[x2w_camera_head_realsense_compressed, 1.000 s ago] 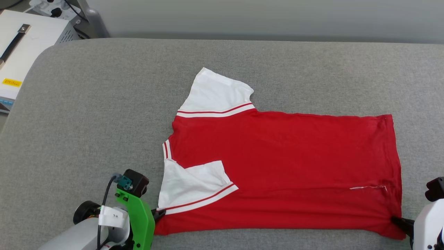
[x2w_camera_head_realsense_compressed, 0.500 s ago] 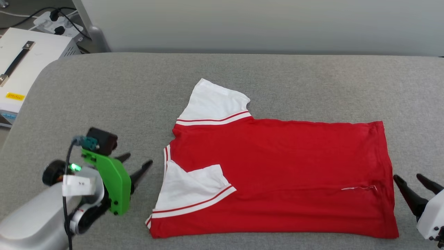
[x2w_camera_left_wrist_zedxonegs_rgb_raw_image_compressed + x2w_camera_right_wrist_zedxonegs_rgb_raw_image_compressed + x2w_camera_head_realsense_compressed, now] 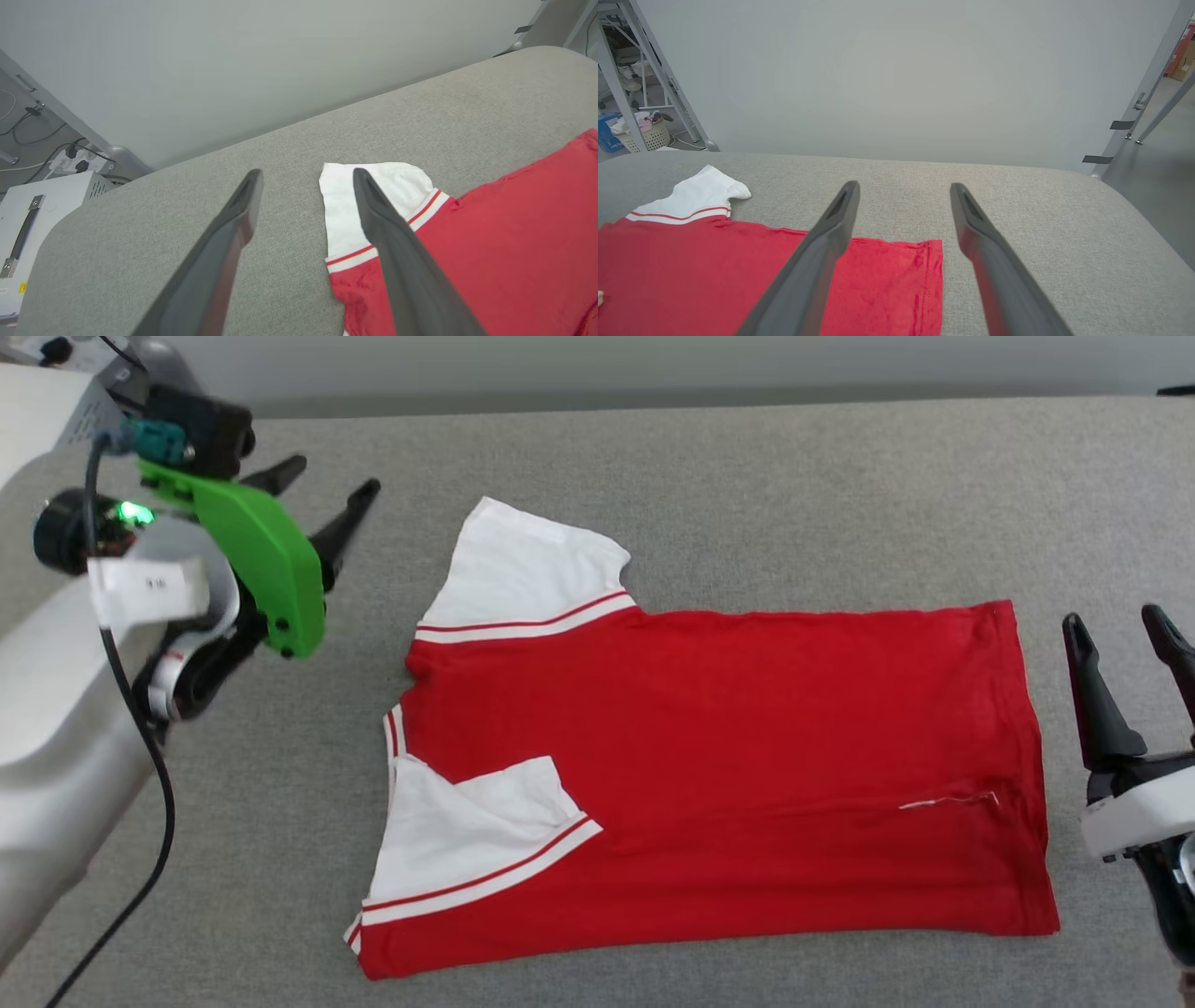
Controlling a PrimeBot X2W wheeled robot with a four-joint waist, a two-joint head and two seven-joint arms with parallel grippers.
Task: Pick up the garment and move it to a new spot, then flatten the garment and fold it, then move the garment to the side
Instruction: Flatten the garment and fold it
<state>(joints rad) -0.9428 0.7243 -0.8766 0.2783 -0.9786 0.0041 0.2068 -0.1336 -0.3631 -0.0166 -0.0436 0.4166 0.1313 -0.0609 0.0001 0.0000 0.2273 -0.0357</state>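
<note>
The garment [image 3: 728, 775], a red T-shirt with white striped sleeves, lies flat on the grey padded table [image 3: 747, 495], collar end to the left and hem to the right. Its near sleeve is folded in over the red body; its far sleeve [image 3: 527, 569] lies spread out. My left gripper [image 3: 322, 485] hovers open above the table, left of the far sleeve, holding nothing. In the left wrist view that sleeve [image 3: 341, 205] sits just past the right fingertip. My right gripper [image 3: 1116, 621] stands open, just right of the hem. The garment [image 3: 714, 275] shows in the right wrist view, its hem corner between the fingers.
A white equipment box [image 3: 32, 224] and a power strip [image 3: 77, 161] sit off the table's far left corner. Grey wall runs behind the table. Metal frame legs [image 3: 1134, 116] stand at the right, and a basket [image 3: 644, 133] sits on the floor beyond the left end.
Both grippers have let go of the garment's near edge, opened, and risen away from it. The left one moved far up and back. The head camera has shifted too.
</note>
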